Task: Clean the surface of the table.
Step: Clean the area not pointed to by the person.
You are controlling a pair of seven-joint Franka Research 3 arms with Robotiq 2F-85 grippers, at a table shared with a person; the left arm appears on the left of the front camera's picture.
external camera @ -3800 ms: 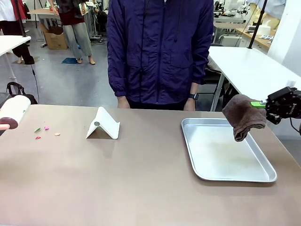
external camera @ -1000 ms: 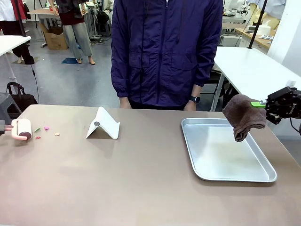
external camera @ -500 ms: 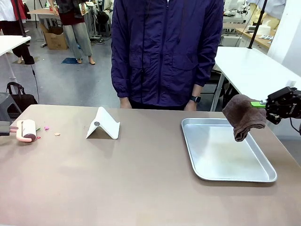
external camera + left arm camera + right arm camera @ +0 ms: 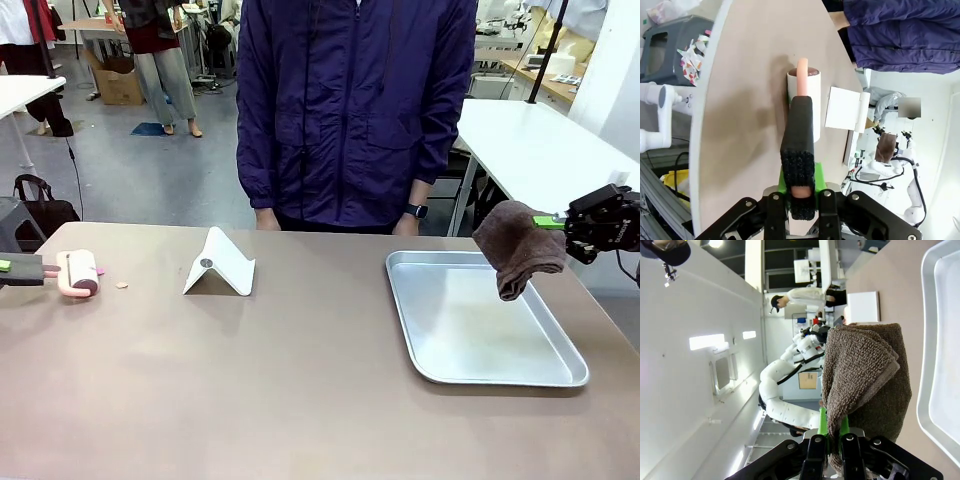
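The brownish table (image 4: 300,390) spans the front view. At its far left my left gripper (image 4: 30,268) is shut on the black handle of a white lint roller (image 4: 78,272), which rests on the tabletop. A pink scrap (image 4: 100,270) and a tan scrap (image 4: 121,286) lie just right of the roller. The left wrist view shows the roller (image 4: 804,100) lying on the table (image 4: 745,100) past my green fingers (image 4: 797,145). At the right, my right gripper (image 4: 558,222) is shut on a folded brown cloth (image 4: 518,248) that hangs above the tray's far right corner; the right wrist view shows the same cloth (image 4: 865,375).
A shallow silver tray (image 4: 470,330) lies at the right of the table. A white folded stand (image 4: 220,263) sits at the back, left of centre. A person in a dark blue jacket stands at the far edge with hands (image 4: 264,217) down.
My left gripper has carried the roller rightwards along the table's left edge, over where the coloured scraps lay; fewer scraps show now. The right arm and the cloth have not moved.
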